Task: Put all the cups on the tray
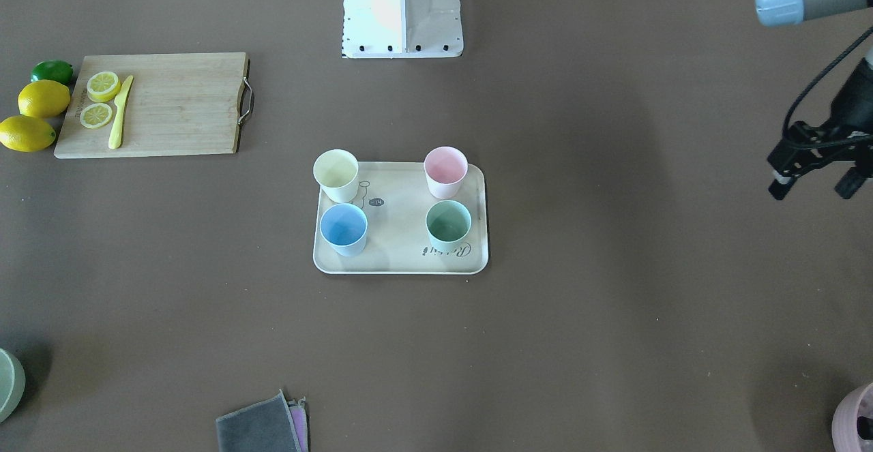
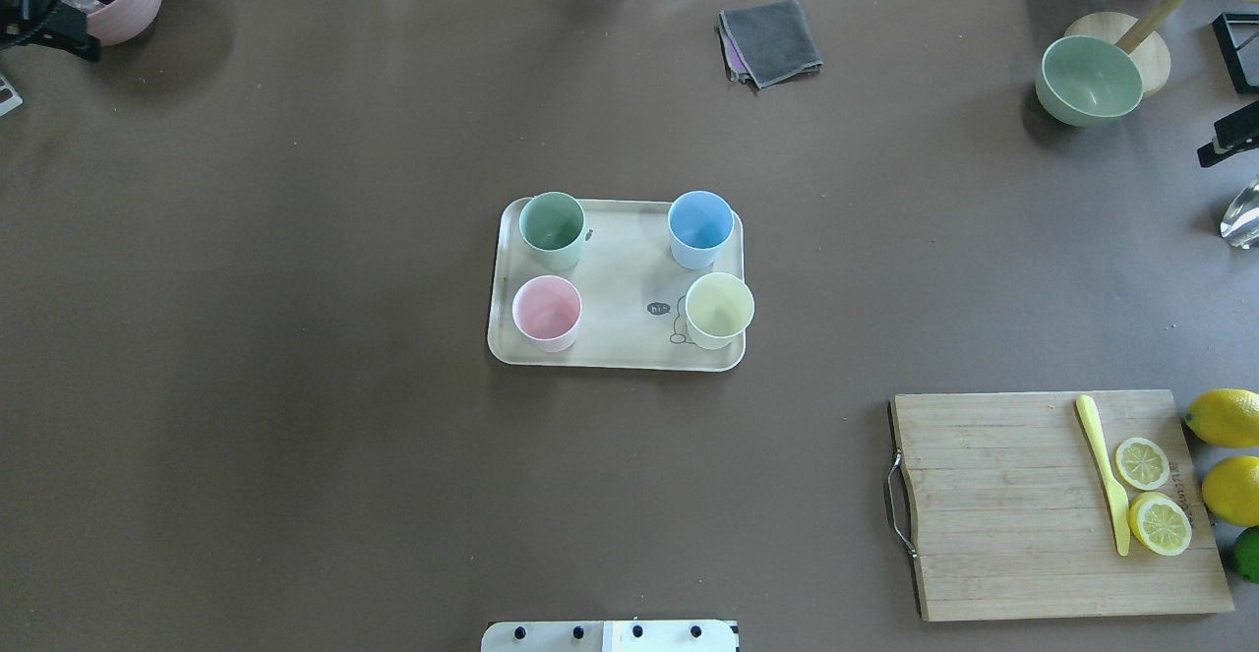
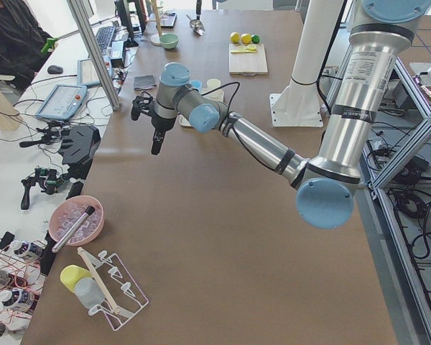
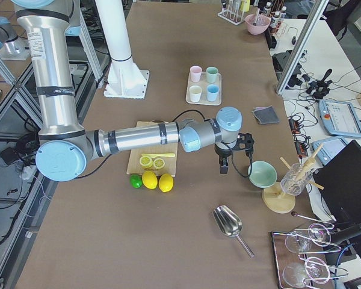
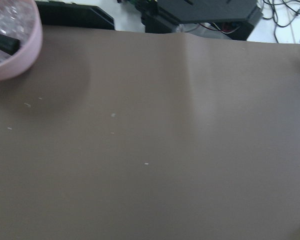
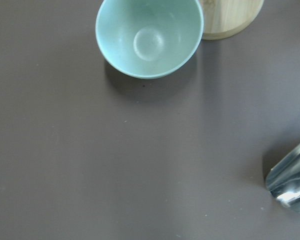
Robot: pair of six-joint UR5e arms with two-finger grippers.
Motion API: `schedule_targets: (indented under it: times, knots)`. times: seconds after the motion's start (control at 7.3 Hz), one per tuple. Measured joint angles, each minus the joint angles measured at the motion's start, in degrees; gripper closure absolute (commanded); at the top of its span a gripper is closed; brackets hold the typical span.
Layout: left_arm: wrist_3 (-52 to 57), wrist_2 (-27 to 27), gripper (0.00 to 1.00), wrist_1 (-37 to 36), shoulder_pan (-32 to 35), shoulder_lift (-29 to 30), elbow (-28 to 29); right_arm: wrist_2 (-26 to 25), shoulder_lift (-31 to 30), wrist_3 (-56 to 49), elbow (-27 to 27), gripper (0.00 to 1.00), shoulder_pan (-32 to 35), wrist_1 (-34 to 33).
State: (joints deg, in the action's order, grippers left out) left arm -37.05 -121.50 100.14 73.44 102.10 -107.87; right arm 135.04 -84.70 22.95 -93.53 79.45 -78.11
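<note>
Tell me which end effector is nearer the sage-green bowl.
Right. The right end effector hangs beside the sage-green bowl; the left end effector is far off, near the pink pot.

Cutting board, lemons, sage bowl

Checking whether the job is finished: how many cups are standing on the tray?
4, one near each corner of the tray: mint green cup, light blue cup, pink cup, pale yellow cup. None seems hidden.

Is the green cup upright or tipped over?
Upright: the green cup stands on the tray, its round mouth facing up.
</note>
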Motion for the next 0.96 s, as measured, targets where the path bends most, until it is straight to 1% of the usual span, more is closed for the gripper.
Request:
schedule_targets:
  times: [0.27, 0.41, 0.68, 0.82, 0.96]
  knots:
    - [4.68, -1.90, 0.02, 1.26, 5.98, -3.78, 1.13, -0.41, -0.57, -0.77, 0.59, 0.00, 1.82, 2.41]
    - [6.63, -3.64, 0.02, 1.65, 7.74, -5.06, 2.08, 0.24, -0.66, -0.90, 0.88, 0.00, 2.14, 2.42]
    - [13.84, -7.83, 0.02, 1.18, 11.04, -6.60, 5.74, 1.68, -1.30, -1.30, 2.16, 0.00, 4.25, 1.69]
    - [17.33, -9.85, 0.02, 1.01, 12.17, -7.58, 8.23, 2.31, -2.36, -2.73, 2.46, 0.00, 6.08, 1.08]
    - [19.48, -10.79, 0.02, 1.11, 12.67, -8.84, 9.81, 2.74, -3.86, -6.09, 2.47, 0.00, 7.96, -0.05]
